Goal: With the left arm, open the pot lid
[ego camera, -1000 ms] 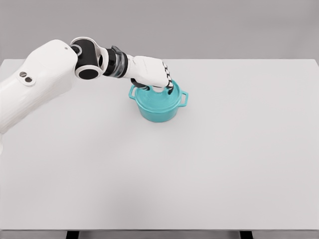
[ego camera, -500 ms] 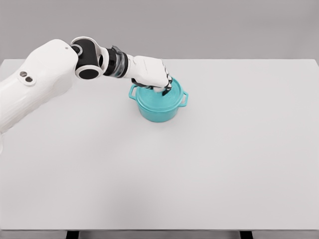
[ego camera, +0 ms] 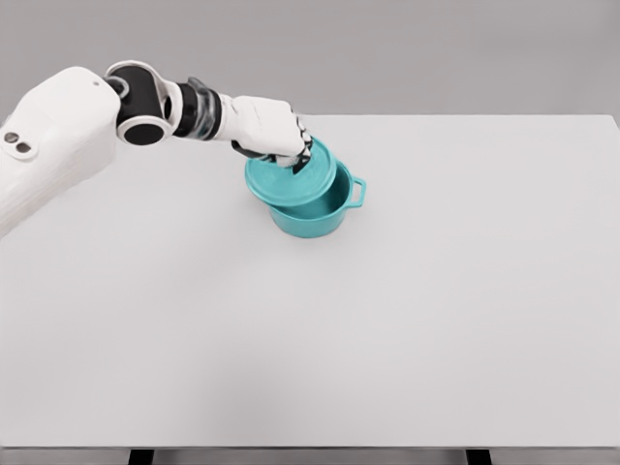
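- The lid (ego camera: 292, 182), a smooth teal disc, is tilted and raised off the pot (ego camera: 312, 211), shifted to its left, overlapping the rim.
- The left robot hand (ego camera: 274, 136) grips the lid from above, fingers curled round its top; the knob is hidden.
- The round teal pot, with a loop handle on its right, sits on the matte pale desk (ego camera: 436, 310), far of centre.
- Risk: the slick, tilted lid could slip from the fingers, or its low edge could catch the rim and drag the pot.
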Robot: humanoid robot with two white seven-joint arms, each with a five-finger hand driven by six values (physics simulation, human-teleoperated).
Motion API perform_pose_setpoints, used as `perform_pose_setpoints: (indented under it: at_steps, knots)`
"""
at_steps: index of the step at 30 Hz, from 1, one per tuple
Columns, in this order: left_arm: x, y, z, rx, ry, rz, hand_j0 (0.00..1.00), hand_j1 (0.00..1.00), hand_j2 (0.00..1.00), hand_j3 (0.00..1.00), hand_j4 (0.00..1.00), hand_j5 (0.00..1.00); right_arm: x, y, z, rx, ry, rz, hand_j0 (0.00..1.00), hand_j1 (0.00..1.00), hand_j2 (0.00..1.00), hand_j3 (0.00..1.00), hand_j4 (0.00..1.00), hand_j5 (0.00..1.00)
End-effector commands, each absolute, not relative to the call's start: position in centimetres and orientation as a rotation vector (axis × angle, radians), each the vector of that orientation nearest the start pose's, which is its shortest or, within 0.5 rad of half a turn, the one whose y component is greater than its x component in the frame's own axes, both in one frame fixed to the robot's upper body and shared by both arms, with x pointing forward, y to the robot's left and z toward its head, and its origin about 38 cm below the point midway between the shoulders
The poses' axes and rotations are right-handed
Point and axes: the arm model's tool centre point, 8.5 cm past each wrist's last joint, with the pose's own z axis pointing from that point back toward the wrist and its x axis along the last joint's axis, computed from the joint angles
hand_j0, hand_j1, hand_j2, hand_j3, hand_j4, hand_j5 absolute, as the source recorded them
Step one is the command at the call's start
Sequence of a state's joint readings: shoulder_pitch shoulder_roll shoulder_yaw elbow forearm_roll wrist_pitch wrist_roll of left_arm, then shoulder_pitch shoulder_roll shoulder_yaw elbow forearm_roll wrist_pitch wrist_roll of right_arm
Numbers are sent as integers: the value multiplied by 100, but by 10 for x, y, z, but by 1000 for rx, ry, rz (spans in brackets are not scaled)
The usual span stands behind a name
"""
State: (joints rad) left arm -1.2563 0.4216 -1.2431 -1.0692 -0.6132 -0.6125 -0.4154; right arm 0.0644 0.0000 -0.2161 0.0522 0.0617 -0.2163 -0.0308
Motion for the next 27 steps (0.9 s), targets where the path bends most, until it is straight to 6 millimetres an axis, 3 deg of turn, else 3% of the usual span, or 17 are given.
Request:
perform_pose_setpoints:
  at_steps: [1, 12, 18, 24, 25, 26, 27]
  knots:
    - [526, 144, 253, -662, 1413, 2960, 53, 53, 53, 53, 53, 53, -38, -273, -258, -132, -104, -152, 100, 100, 100, 100, 100, 100]
    - [533, 211, 260, -804, 1388, 3047, 53, 53, 53, 53, 53, 53, -38, -273, -258, -132, -104, -152, 100, 100, 100, 100, 100, 100]
    - [534, 234, 261, -850, 1368, 3083, 53, 53, 53, 53, 53, 53, -38, -273, -258, -132, -104, -152, 100, 100, 100, 100, 100, 100]
    - [537, 243, 257, -873, 1346, 3116, 56, 56, 56, 56, 56, 56, -38, -273, -258, -132, -104, -152, 100, 100, 100, 100, 100, 100]
    - [537, 244, 257, -874, 1348, 3116, 67, 67, 67, 67, 67, 67, -38, -273, -258, -132, -104, -152, 100, 100, 100, 100, 100, 100]
    - [538, 245, 256, -877, 1344, 3122, 94, 94, 94, 94, 94, 94, -38, -273, -258, -132, -104, -152, 100, 100, 100, 100, 100, 100]
    - [538, 245, 256, -876, 1345, 3122, 100, 100, 100, 100, 100, 100, -38, -273, -258, -132, -104, -152, 100, 100, 100, 100, 100, 100]
